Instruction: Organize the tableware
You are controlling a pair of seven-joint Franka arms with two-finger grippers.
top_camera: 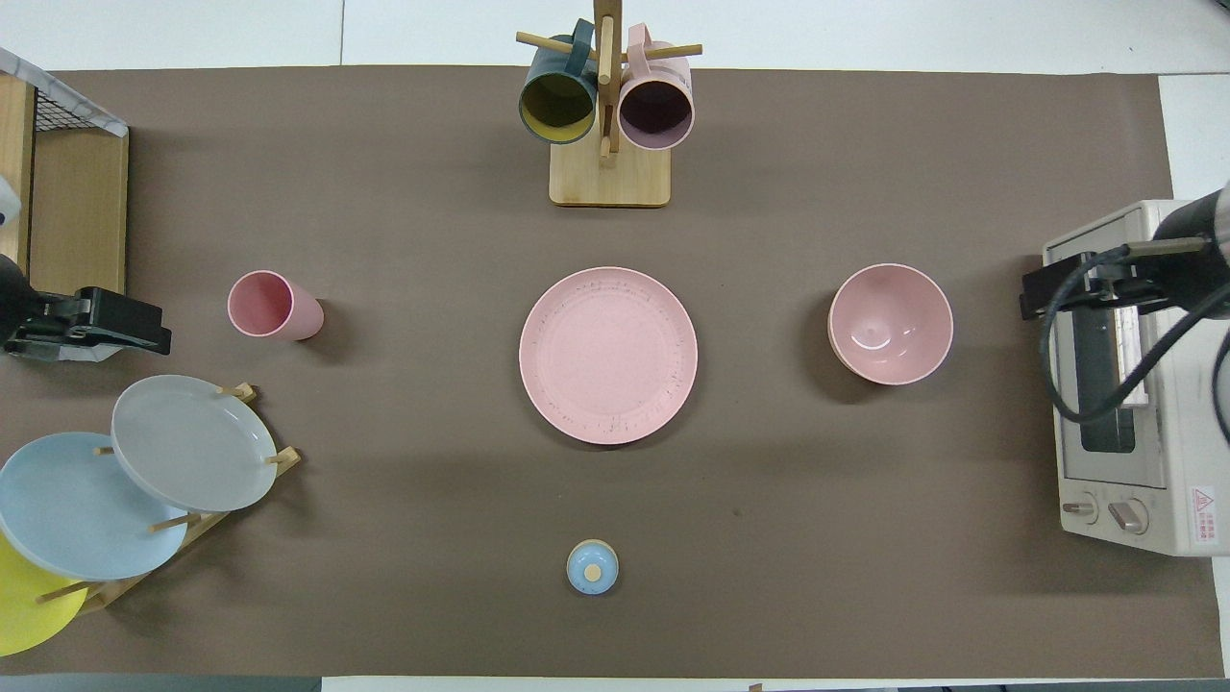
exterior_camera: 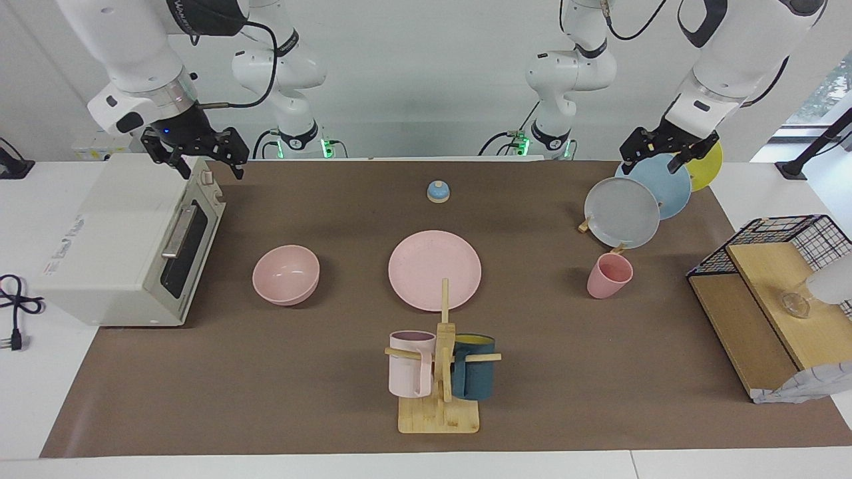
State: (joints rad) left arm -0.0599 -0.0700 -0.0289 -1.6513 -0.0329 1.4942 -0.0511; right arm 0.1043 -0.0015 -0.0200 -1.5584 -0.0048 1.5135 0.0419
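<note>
Brown mat [exterior_camera: 566,399] carries pink plate [exterior_camera: 434,269], bowl [exterior_camera: 286,274], cup [exterior_camera: 608,275], mug stand [exterior_camera: 439,416].

Under your right end effector you see a white toaster oven [exterior_camera: 126,246]; under your left end effector, a rack of grey, blue and yellow plates [exterior_camera: 642,196]. A wooden mug tree [exterior_camera: 442,372] with two mugs, a small blue bell [exterior_camera: 438,191] and a wire shelf [exterior_camera: 772,299] also stand on the desk [exterior_camera: 266,386].

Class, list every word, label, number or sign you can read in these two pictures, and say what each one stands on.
Nothing reads clearly.
Toaster oven: red-and-white warning sticker by its knobs, text too small.
Toaster oven's side: red print, blurred.
Robot arm link: lettering, too small.
Pink plate, bowl, cup: no markings.
</note>
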